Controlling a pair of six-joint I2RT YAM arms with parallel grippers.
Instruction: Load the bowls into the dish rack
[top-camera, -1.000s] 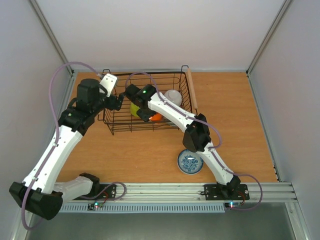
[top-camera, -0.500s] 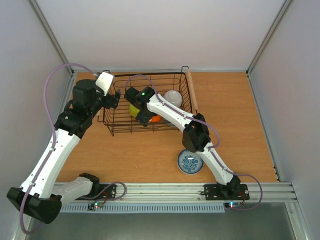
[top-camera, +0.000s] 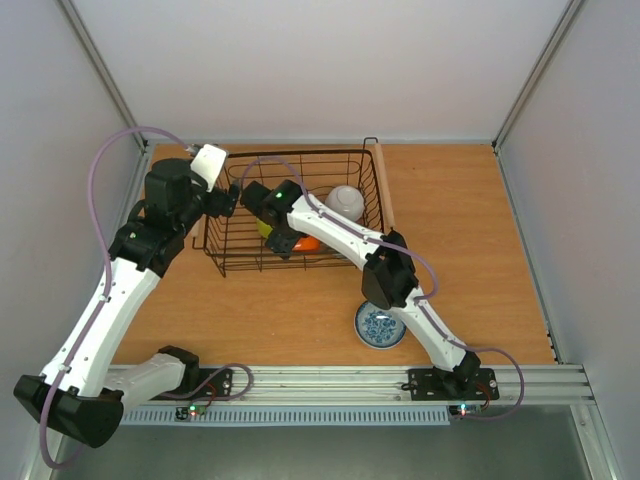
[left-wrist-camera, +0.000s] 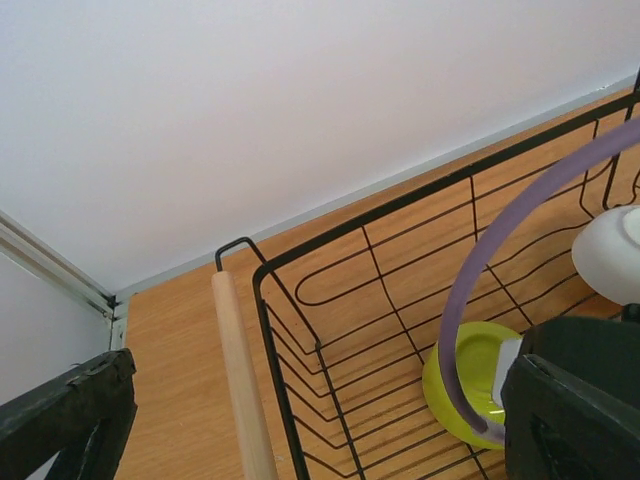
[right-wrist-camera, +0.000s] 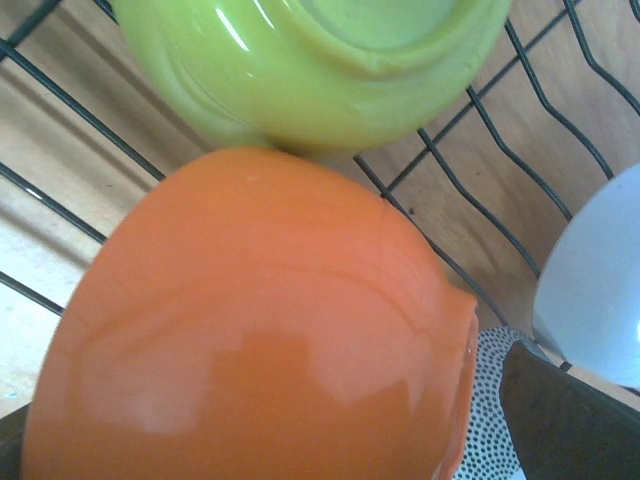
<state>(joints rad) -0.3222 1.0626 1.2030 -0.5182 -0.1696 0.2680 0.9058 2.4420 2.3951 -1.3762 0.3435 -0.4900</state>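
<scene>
The dish rack (top-camera: 222, 262) is a black wire basket with wooden handles. Inside it lie a yellow-green bowl (top-camera: 264, 229), an orange bowl (top-camera: 309, 243) and a white bowl (top-camera: 347, 200). In the right wrist view the orange bowl (right-wrist-camera: 260, 330) rests upside down on a speckled bowl (right-wrist-camera: 490, 395), beside the yellow-green bowl (right-wrist-camera: 310, 60). My right gripper (top-camera: 283, 243) stands open around the orange bowl, its fingers (right-wrist-camera: 570, 420) clear of the rim. My left gripper (top-camera: 228, 200) hangs open and empty over the rack's left handle (left-wrist-camera: 240, 380). A blue-patterned bowl (top-camera: 381, 325) sits on the table.
The rack stands at the back of the wooden table (top-camera: 460, 240), close to the rear wall. A purple cable (left-wrist-camera: 500, 260) from the right arm arcs over the rack's left half. The blue-patterned bowl lies just left of the right arm's lower link.
My right gripper has opened over the orange bowl and shifted slightly left inside the rack. The left arm drew back a little toward the rack's left edge.
</scene>
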